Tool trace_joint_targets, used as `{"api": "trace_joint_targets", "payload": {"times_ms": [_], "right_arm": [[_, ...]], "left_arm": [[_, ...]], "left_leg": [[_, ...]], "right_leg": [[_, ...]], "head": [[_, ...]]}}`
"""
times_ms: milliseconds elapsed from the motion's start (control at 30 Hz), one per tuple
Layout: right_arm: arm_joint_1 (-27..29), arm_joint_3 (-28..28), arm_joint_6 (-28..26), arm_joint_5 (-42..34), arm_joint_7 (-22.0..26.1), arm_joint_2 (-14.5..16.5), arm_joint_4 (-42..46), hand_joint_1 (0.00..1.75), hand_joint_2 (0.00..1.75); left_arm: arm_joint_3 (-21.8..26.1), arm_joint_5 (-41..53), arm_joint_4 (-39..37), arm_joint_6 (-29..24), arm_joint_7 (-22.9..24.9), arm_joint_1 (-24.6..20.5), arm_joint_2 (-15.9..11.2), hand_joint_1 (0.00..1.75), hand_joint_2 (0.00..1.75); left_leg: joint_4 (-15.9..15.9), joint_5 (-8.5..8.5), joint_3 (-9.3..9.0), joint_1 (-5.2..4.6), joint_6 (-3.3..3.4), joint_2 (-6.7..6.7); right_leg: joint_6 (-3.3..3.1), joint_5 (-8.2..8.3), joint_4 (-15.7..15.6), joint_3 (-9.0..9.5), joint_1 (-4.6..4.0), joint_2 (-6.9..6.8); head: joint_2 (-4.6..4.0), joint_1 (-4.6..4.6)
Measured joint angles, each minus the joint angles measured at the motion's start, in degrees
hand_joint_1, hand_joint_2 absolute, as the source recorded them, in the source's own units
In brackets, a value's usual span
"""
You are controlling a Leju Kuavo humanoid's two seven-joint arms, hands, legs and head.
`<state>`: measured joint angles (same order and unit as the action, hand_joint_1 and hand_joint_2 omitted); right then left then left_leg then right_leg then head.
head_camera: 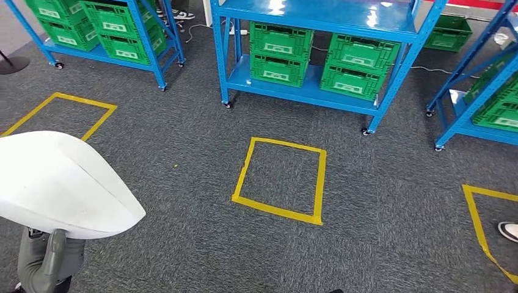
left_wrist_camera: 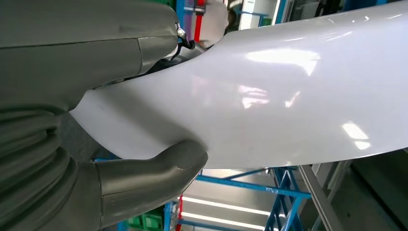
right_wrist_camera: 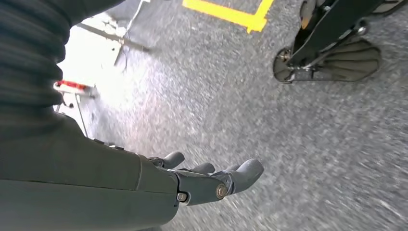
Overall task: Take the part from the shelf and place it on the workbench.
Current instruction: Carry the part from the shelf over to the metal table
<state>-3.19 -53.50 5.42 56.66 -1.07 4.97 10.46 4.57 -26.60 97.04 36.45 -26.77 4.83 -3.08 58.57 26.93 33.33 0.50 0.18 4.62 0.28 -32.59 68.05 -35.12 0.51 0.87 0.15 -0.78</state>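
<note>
My right hand [right_wrist_camera: 211,180] hangs empty over the grey carpet [right_wrist_camera: 288,144], fingers [right_wrist_camera: 245,171] extended and slightly apart; beyond my hand, yellow tape [right_wrist_camera: 231,12] crosses the carpet.

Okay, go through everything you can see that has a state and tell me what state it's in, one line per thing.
White part: off the shelf, held by the left hand, not set down.
Left hand: grips the white part, thumb pressed against its glossy surface.
Right hand: holds nothing, fingers apart, hanging above the carpet.
Green crates: stacked on the blue shelf's lower level.
Yellow tape square: on the carpet, nothing inside it.
</note>
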Motion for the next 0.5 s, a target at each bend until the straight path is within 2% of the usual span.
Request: {"api": "trace_joint_targets", "payload": {"times_ms": [67,100,133,167,200,233,267,333,367,400,433,467,500], "right_arm": [[-0.17,0.13,0.07,-0.05,-0.40,-0.11,0.01,0.00,1.75],[-0.26,0.25,0.11,0.09,-0.37,-0.13,0.00,0.00,1.75],[-0.33,0.48,0.14,0.33,-0.12,-0.14,-0.01,0.00,1.75],[-0.41,0.76,0.16,0.63,0.27,-0.14,-0.01,0.00,1.75],[-0.50,1.07,0.15,0.99,0.69,-0.14,-0.01,0.00,1.75],[-0.53,1.35,0.08,1.29,1.07,-0.20,0.00,0.00,1.75],[-0.51,1.57,0.00,1.50,1.31,-0.28,0.00,0.00,1.75],[-0.26,1.85,-0.15,1.65,1.45,-0.54,0.01,0.00,1.75],[-0.08,1.89,-0.27,1.57,1.43,-0.65,0.01,0.00,1.75],[0.06,1.89,-0.45,1.37,1.26,-0.74,0.01,0.00,1.75],[0.13,1.89,-0.65,1.08,0.93,-0.78,0.00,0.00,1.75],[0.13,1.89,-0.82,0.75,0.39,-0.74,0.00,0.00,1.75],[0.09,1.88,-0.96,0.39,-0.35,-0.64,0.00,0.00,1.75]], "left_arm": [[0.66,-0.44,-0.22,-0.35,0.21,-0.54,0.00,1.75,1.75],[0.93,-0.66,-0.38,-0.45,0.21,-0.65,0.02,1.75,1.75],[1.17,-0.83,-0.55,-0.49,0.05,-0.56,0.10,1.75,1.75],[1.43,-0.95,-0.65,-0.54,-0.26,-0.25,0.26,1.75,1.75],[1.70,-0.97,-0.62,-0.66,-0.66,0.26,0.45,1.75,1.75],[2.07,-0.99,-0.41,-0.81,-0.98,0.84,0.66,1.75,1.75],[2.48,-1.13,-0.05,-0.96,-1.01,1.34,0.84,1.75,1.75],[3.40,-2.37,0.73,-0.77,0.11,2.05,1.24,1.75,1.75],[3.82,-3.48,0.92,-0.31,1.06,2.30,1.44,1.75,1.75],[4.14,-4.73,0.96,0.32,2.03,2.52,1.60,1.75,1.75],[4.34,-5.84,0.85,1.01,2.87,2.66,1.66,1.75,1.75],[4.43,-6.68,0.72,1.59,3.50,2.70,1.67,1.75,1.75],[4.45,-7.27,0.60,2.00,3.98,2.64,1.68,1.75,1.75]], "left_leg": [[0.38,-0.11,0.38,-0.12,-0.51,1.38],[0.44,-0.24,0.64,-0.15,-0.88,1.97],[0.38,-0.44,0.88,-0.15,-1.32,2.55],[0.21,-0.70,1.17,-0.07,-1.75,3.17],[0.19,-0.80,1.39,0.00,-2.09,3.19],[0.69,-0.39,1.77,-0.04,-2.37,2.23],[2.27,0.76,2.60,-0.13,-2.60,0.65],[8.93,4.80,5.55,-0.18,-3.05,-2.90],[12.73,6.63,7.21,-0.07,-3.29,-3.69],[15.34,7.56,8.25,0.04,-3.46,-4.07],[15.92,7.42,8.26,0.12,-3.56,-4.29],[14.18,6.28,7.07,0.17,-3.58,-4.60],[10.52,4.59,4.82,0.18,-3.49,-5.42]], "right_leg": [[-0.32,2.37,-6.96,3.25,0.12,2.23],[-0.46,2.64,-8.55,3.91,0.13,2.88],[-0.64,2.52,-8.94,3.96,0.06,2.89],[-0.96,2.76,-9.05,3.91,0.08,2.16],[-1.39,2.99,-9.26,3.94,0.12,1.45],[-1.84,3.22,-9.53,3.98,0.19,0.77],[-2.24,3.44,-9.81,4.00,0.29,0.02],[-2.65,3.56,-10.00,3.90,0.17,-1.62],[-2.70,3.56,-9.99,3.82,0.09,-2.56],[-2.71,3.55,-9.98,3.77,0.04,-3.47],[-2.69,3.53,-9.98,3.74,0.00,-4.35],[-2.65,3.50,-9.97,3.76,-0.01,-5.18],[-2.55,3.44,-9.94,3.84,-0.03,-5.97]], "head": [[0.00,-0.01],[0.00,-0.03],[0.00,-0.03],[0.00,-0.03],[0.00,-0.03],[0.00,-0.09],[0.00,-0.15],[0.00,-0.29],[0.00,-0.30],[0.00,-0.30],[0.00,-0.30],[0.00,-0.30],[0.00,-0.30]]}}
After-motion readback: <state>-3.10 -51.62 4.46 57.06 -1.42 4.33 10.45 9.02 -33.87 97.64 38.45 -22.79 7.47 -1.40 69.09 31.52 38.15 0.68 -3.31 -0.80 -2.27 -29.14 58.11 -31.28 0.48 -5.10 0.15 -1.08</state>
